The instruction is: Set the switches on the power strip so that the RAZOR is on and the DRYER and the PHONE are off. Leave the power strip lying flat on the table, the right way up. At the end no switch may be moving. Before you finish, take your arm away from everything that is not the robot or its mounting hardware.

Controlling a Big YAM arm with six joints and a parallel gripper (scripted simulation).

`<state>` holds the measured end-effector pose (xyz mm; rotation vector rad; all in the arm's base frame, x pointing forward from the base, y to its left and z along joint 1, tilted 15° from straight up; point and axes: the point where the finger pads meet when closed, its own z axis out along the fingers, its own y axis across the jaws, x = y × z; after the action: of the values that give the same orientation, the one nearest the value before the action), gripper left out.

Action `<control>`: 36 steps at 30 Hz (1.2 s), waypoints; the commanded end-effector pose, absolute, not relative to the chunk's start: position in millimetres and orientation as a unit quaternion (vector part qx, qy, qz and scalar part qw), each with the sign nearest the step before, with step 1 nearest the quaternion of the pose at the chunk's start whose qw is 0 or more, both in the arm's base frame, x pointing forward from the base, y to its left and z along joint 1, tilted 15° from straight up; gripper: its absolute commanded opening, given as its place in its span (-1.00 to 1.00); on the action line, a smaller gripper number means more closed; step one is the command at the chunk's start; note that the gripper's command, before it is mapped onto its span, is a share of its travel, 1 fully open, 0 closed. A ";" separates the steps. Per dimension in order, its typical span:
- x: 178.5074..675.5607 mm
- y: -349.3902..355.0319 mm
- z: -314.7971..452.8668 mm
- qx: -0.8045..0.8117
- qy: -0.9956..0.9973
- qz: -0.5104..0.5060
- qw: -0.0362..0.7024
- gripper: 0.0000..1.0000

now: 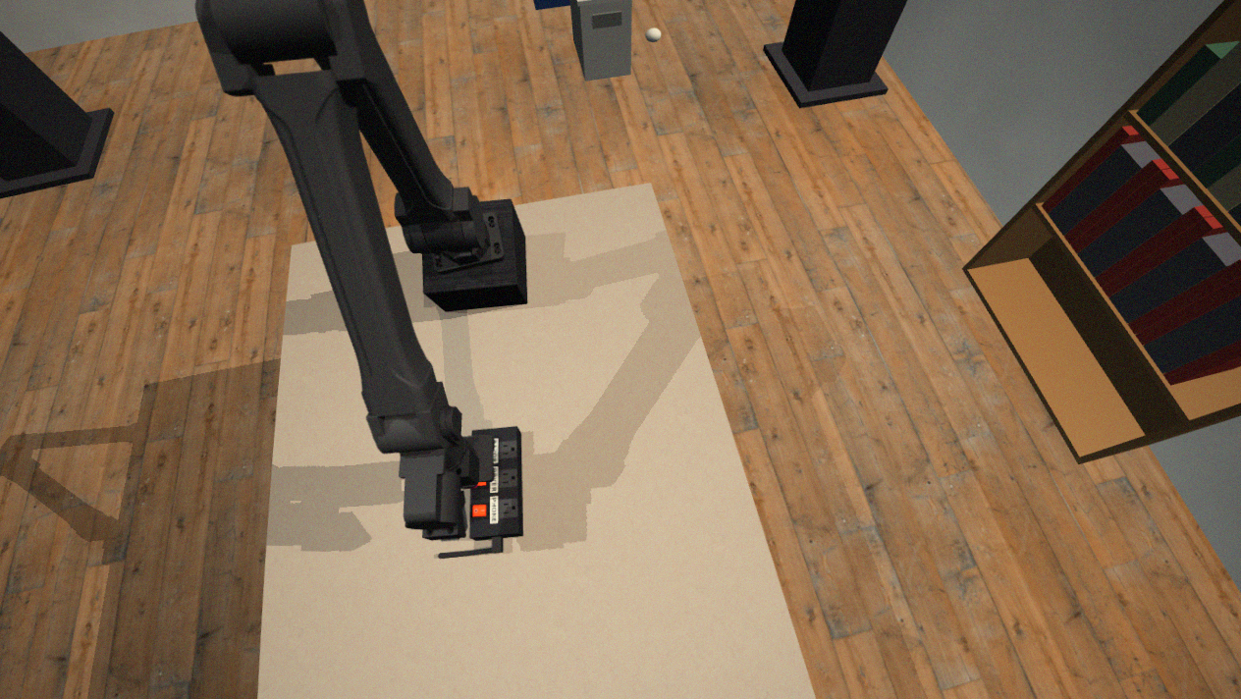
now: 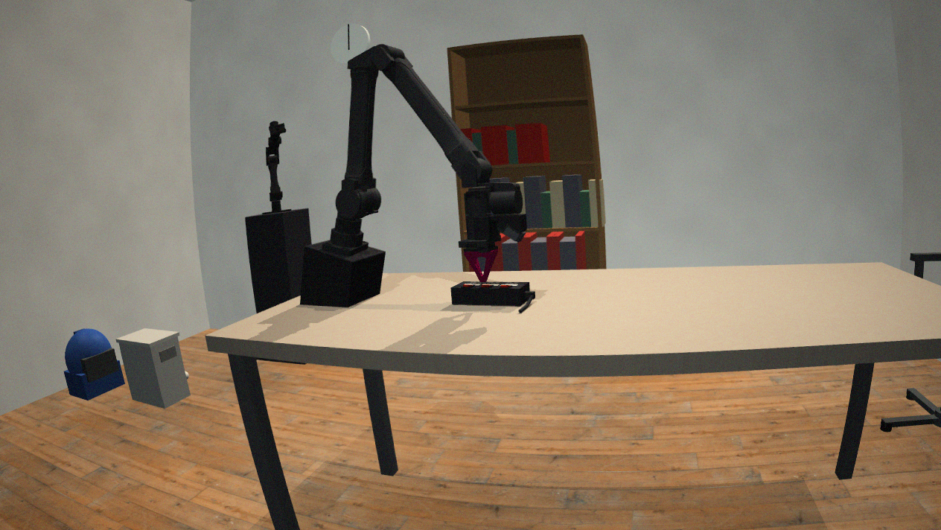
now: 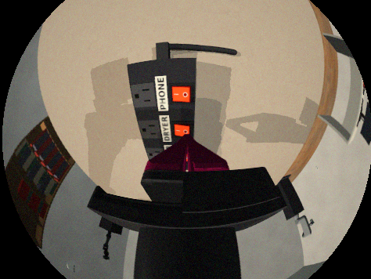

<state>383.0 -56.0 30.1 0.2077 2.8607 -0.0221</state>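
A black power strip (image 1: 497, 480) lies flat on the beige table, right way up; it also shows in the side view (image 2: 490, 292) and in the wrist view (image 3: 163, 105). It has orange rocker switches with white labels. In the wrist view the PHONE switch (image 3: 181, 94) is farthest, and the DRYER switch (image 3: 181, 130) is below it. The RAZOR switch is hidden under my fingers. My gripper (image 3: 186, 138) is shut and empty, its maroon fingertips pointing down at the near edge of the DRYER switch. In the side view the tips (image 2: 482, 276) sit just over the strip's left part.
The strip's short black cord (image 1: 471, 548) sticks out at its PHONE end. The arm's black base (image 1: 473, 255) stands at the table's far end. A bookshelf (image 2: 528, 154) stands behind the table. A grey box (image 2: 152, 365) and a blue object (image 2: 91, 362) stand on the floor.
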 end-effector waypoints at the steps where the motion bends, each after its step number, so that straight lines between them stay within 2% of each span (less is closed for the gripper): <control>1: 385.1 -53.5 34.2 0.071 0.987 -0.010 0.146 -1.00; 36: 384.1 -53.9 30.5 0.072 0.988 -0.009 0.140 -1.00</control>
<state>383.0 -56.0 30.1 0.2077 2.8607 -0.0221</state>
